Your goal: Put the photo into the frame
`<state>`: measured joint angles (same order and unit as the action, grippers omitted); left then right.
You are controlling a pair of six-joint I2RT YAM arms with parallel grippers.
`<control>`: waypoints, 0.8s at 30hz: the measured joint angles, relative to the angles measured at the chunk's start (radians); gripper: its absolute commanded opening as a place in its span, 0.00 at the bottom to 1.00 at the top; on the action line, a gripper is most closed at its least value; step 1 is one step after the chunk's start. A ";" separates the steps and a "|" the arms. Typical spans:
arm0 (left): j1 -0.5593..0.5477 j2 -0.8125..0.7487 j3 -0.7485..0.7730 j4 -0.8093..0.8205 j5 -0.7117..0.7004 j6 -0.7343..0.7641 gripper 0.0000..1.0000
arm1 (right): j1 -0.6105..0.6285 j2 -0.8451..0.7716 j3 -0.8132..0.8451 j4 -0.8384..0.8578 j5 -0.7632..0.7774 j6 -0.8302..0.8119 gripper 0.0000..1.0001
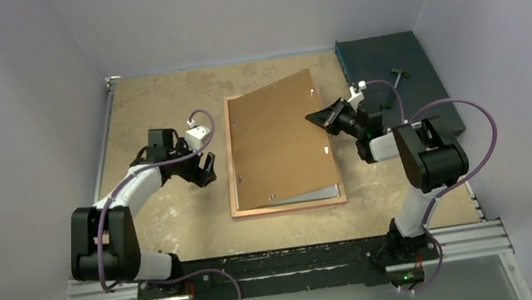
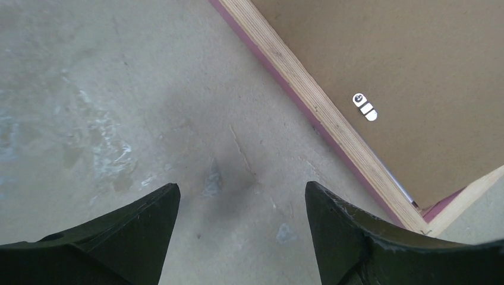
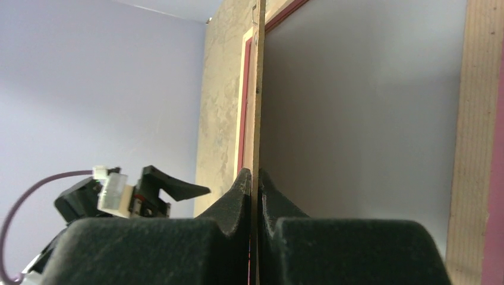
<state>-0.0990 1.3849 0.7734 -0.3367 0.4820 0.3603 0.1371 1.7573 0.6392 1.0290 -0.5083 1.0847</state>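
The frame (image 1: 229,163) lies face down in the middle of the table, its light wood back up and a pink edge showing along its rail (image 2: 321,107). A brown backing board (image 1: 277,140) rests askew in it, its right side raised. My right gripper (image 1: 319,117) is shut on that board's right edge (image 3: 257,89), with one fingertip (image 3: 242,181) on each face. A pale grey surface (image 3: 356,89) lies inside the frame under the board; I cannot tell whether it is the photo. My left gripper (image 1: 207,170) hangs open over bare table (image 2: 241,193), just left of the frame.
A dark blue-green box (image 1: 393,69) stands at the back right with a small T-shaped tool (image 1: 400,75) on it. Small metal turn clips (image 2: 364,107) sit on the board. Grey walls close in the table on three sides.
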 measured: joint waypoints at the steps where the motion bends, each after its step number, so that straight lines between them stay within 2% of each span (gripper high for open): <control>1: -0.010 0.030 -0.009 0.020 -0.005 0.000 0.75 | 0.000 0.010 0.000 0.010 -0.001 0.005 0.00; 8: -0.080 0.161 -0.024 0.139 -0.043 -0.001 0.71 | 0.002 0.087 -0.016 0.094 -0.003 0.065 0.00; 14: -0.108 0.190 -0.024 0.217 -0.056 -0.004 0.70 | 0.019 0.095 -0.035 0.127 0.022 0.093 0.00; 21: -0.112 0.190 -0.025 0.224 -0.083 -0.002 0.70 | 0.050 0.074 -0.050 0.113 0.084 0.088 0.00; 24: -0.112 0.190 -0.025 0.224 -0.098 -0.001 0.70 | 0.065 0.043 -0.038 0.052 0.111 0.054 0.08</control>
<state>-0.2108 1.5745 0.7483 -0.1127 0.3840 0.3592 0.2024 1.8004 0.6014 1.0809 -0.3977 1.1389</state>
